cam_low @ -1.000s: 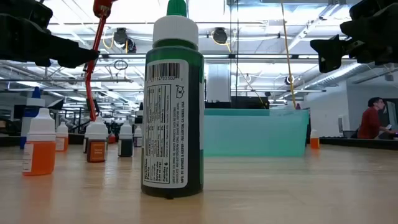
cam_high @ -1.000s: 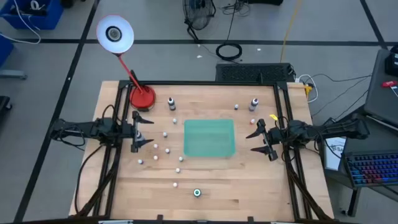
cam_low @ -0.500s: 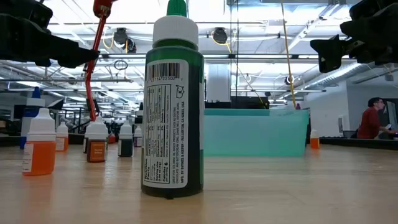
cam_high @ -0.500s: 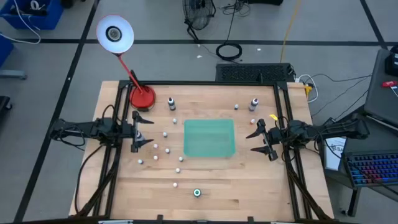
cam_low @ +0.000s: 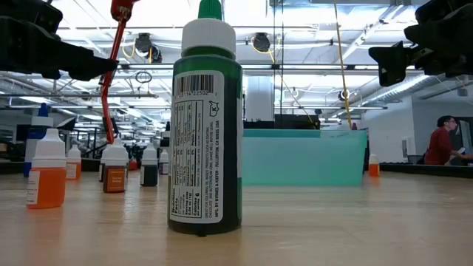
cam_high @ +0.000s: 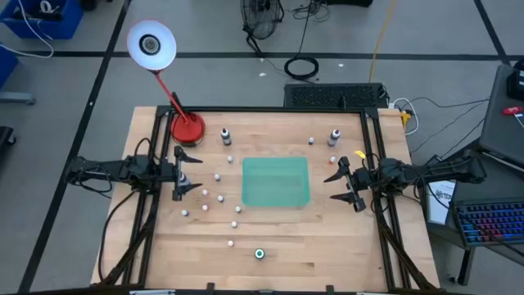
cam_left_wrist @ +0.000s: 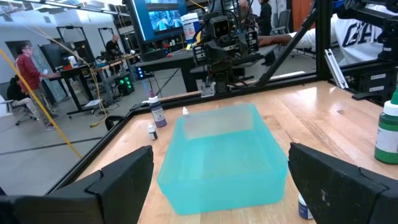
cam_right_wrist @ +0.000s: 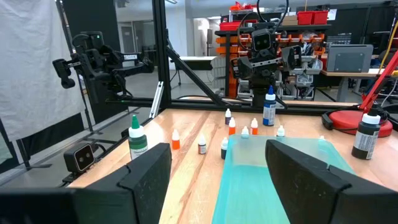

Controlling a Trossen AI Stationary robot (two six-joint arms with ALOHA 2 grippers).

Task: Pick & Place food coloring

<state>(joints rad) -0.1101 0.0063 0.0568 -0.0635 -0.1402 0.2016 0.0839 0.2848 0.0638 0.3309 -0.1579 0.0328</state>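
Green bottle (cam_low: 206, 122) standing nearest low camera, upright at table's front edge. Small food coloring bottles (cam_high: 205, 196) sitting scattered left of green mat (cam_high: 277, 182), none on it. Left gripper (cam_high: 182, 173) and right gripper (cam_high: 347, 183) hovering beside mat, fingers spread, empty. Nothing shifting since second ago; picking not begun.

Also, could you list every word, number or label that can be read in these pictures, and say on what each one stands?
Green bottle, low view: white label with a barcode and small print, too blurred to read.
White cloth behind the table, left wrist view: large dark letters, cut off, unreadable.
Screen in the room: picture only, no legible text.
The other food coloring bottles: labels too small.
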